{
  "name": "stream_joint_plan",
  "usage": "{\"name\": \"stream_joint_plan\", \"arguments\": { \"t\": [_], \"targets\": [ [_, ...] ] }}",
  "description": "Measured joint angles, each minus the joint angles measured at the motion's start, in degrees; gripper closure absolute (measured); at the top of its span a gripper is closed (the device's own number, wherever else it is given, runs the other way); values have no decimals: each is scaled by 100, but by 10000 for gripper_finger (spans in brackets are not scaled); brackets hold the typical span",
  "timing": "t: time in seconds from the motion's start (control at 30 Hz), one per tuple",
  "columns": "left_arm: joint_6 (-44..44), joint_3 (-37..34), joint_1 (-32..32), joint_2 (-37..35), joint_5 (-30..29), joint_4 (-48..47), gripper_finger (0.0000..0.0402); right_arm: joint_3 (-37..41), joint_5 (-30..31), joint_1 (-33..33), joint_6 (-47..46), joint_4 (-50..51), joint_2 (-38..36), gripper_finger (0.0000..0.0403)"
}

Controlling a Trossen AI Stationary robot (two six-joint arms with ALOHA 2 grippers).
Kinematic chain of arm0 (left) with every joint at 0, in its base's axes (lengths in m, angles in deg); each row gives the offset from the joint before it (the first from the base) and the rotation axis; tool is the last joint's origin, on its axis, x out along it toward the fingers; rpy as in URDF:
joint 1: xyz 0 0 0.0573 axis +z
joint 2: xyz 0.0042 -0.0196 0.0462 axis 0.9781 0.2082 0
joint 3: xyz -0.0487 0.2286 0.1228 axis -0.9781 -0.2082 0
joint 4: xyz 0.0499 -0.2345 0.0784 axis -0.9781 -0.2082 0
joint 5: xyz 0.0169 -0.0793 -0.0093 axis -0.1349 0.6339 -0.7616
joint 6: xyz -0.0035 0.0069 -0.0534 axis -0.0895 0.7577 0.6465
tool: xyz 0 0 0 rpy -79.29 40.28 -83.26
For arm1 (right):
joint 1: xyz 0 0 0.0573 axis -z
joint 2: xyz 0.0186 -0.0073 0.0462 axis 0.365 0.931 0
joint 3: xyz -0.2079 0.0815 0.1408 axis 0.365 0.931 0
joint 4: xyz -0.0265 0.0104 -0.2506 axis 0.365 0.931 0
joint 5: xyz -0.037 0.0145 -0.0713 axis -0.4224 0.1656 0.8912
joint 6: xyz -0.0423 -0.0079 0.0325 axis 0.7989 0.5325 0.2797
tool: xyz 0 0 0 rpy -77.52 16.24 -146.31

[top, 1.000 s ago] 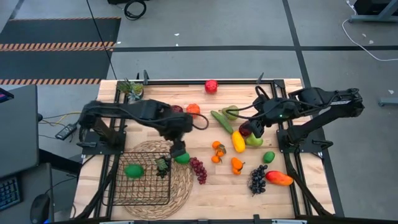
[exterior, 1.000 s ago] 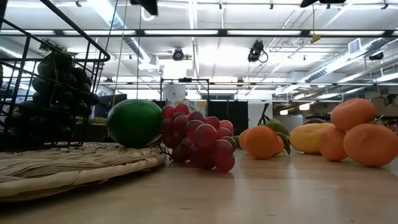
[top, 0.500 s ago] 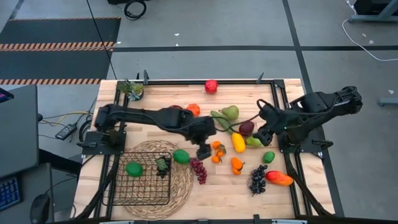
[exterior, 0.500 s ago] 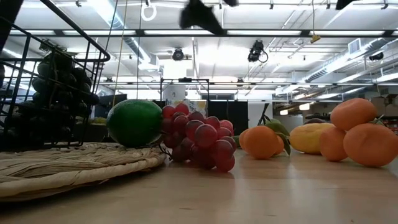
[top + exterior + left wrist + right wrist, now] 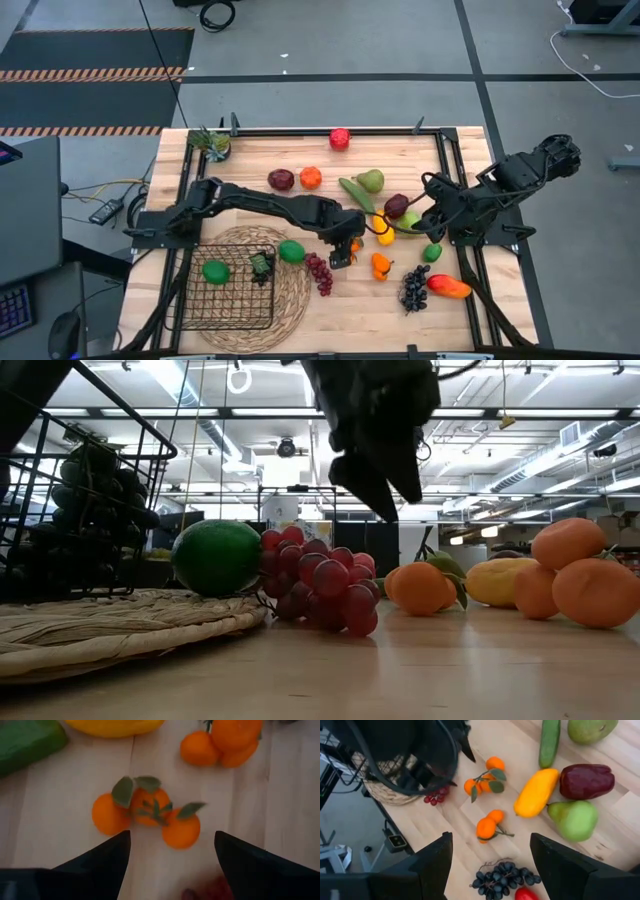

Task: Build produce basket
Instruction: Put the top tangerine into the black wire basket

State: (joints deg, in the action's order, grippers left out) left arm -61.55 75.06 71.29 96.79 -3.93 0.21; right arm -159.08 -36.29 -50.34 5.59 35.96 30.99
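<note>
The left gripper [image 5: 172, 851] hovers wide open and empty, the leafy tangerine cluster [image 5: 145, 813] just ahead between its jaws, seemingly lined up for picking; the right gripper [image 5: 490, 857] waits open, holding nothing.

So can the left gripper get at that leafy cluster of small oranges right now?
Probably yes: the left gripper hovers open right over the orange cluster, with nothing between them.

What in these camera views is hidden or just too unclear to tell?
- Low view: basket contents are dark shapes behind mesh; its left side is cut off.
- High view: left hand covers most of the orange cluster.
- Left wrist view: red grapes blurred, cut off by the frame edge.
</note>
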Motion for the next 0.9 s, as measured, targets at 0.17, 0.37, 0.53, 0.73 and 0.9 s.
{"name": "stream_joint_plan", "arguments": {
  "t": [0.17, 0.37, 0.53, 0.73, 0.9],
  "targets": [
    [-7, 0, -3, 110, -32, 374, 109, 0, 131, -88, -131, 20, 0, 133],
    [-83, 0, 0, 110, -396, 821, 109, 0, 143, -108, -172, 33, -1, 133],
    [-329, 7, 11, 233, -399, 786, 109, 0, 144, -106, -194, 35, 0, 133],
    [-309, -1, -32, 436, -397, 726, 109, 0, 244, -106, -196, 60, 0, 133],
    [-245, -1, -37, 498, -495, 656, 115, 0, 390, -104, -281, 61, 0, 133]
  ]
}}
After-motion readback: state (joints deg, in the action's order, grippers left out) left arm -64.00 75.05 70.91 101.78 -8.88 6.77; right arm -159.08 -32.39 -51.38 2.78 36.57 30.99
